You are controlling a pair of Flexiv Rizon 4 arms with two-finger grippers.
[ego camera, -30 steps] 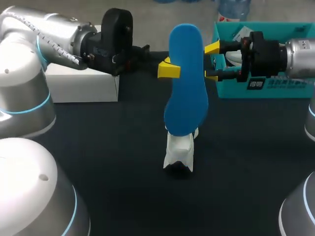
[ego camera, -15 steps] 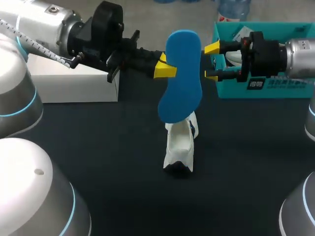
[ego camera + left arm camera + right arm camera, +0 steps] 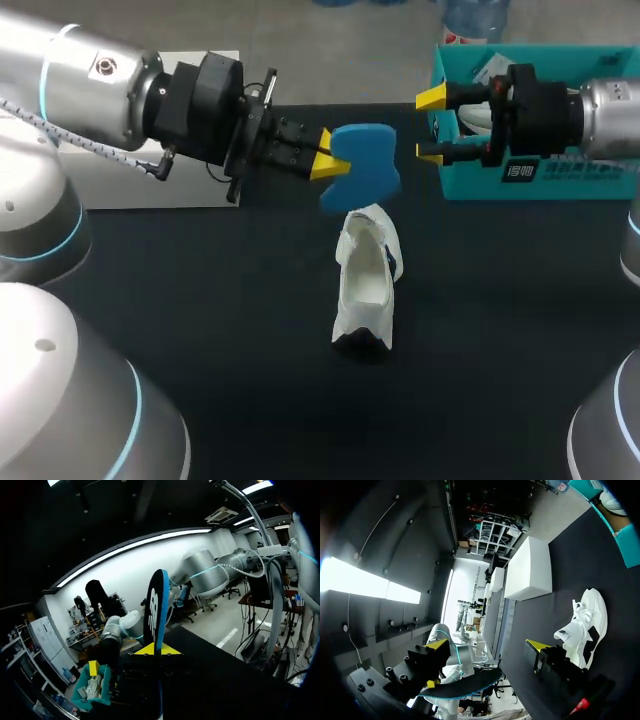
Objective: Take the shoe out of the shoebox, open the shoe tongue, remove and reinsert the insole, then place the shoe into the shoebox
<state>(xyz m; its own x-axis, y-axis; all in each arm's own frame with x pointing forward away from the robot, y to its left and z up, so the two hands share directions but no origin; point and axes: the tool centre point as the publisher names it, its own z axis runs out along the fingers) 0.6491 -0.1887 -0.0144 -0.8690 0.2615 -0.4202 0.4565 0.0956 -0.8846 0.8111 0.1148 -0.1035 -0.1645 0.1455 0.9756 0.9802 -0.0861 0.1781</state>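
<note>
A blue insole [image 3: 364,167] hangs above the table, pinched at its edge by my shut left gripper [image 3: 328,166]. The left wrist view shows the insole [image 3: 154,607] edge-on, rising from between my left gripper's [image 3: 157,650] yellow tips. The white shoe [image 3: 365,290] lies on the black table just below the insole, its opening facing up. My right gripper [image 3: 430,126] stands open and empty to the right of the insole, in front of the teal shoebox [image 3: 560,182]. In the right wrist view the shoe [image 3: 584,628] lies beyond the right gripper [image 3: 487,645].
A white box [image 3: 150,185] stands at the back left, under my left arm. The teal shoebox [image 3: 620,535] at the back right holds another white shoe [image 3: 612,502] and paper. The black tabletop [image 3: 250,380] spreads in front of the shoe.
My left wrist has turned and tipped the insole closer to upright, lowering it over the shoe and away from the right fingers. The right arm has kept still.
</note>
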